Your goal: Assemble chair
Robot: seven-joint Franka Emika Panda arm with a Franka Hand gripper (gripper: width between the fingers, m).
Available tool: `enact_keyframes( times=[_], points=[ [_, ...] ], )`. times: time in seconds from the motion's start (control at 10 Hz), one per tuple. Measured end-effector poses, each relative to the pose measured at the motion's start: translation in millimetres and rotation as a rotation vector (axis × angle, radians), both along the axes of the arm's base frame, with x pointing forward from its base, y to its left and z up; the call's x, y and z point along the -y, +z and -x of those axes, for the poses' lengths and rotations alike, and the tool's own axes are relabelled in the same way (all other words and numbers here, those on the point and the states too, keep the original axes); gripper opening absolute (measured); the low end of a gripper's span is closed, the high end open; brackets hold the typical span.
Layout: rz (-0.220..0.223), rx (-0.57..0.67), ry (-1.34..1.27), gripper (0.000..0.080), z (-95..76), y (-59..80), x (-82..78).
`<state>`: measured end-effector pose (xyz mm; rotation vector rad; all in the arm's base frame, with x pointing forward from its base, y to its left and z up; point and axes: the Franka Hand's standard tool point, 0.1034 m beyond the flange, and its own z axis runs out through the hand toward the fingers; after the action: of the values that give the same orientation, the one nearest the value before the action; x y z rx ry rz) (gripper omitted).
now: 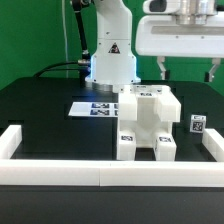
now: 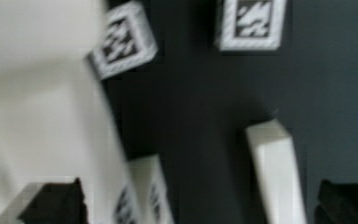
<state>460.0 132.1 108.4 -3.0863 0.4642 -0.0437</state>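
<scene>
On the black tabletop (image 1: 40, 110), fenced by white border rails (image 1: 100, 172), everything is laid out in front of the white arm base (image 1: 110, 55). The chair (image 1: 145, 120) is seen mid-table as a part-built stack of blocky white parts, resting near the front rail, with tags on its lower blocks. The claw (image 1: 187, 68) is held high toward the exterior view's right, above the chair's level; its jaws are spread wide and nothing is gripped between them. The marker board (image 1: 95, 108) lies flat to the chair's left in the exterior view, toward the base. A small tagged piece (image 1: 197, 126) is stood apart from the chair on the exterior view's right.

Risks, as judged:
- Depth between claw and chair cannot be read, so on a descent the chair's upper block could be clipped by a finger and the stack shoved toward the rail or tipped.
- The small piece could be toppled if it is approached off-centre, as it looks light and narrow.
- The wrist view is blurred; only dark fingertips (image 2: 51, 200), a white slab (image 2: 274, 170) and some black-and-white tags are made out, so alignment cannot be confirmed.
</scene>
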Motion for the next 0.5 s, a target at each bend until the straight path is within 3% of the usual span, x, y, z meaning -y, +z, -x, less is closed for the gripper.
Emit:
enact_keyframes(
  times=[0.2,0.5],
  points=[
    [0.009,-0.016,-0.026,0.0649,5.7,-10.7,-18.9],
    [0.025,-0.012,-0.021,0.0649,8.4,-26.1,-17.0]
  ],
)
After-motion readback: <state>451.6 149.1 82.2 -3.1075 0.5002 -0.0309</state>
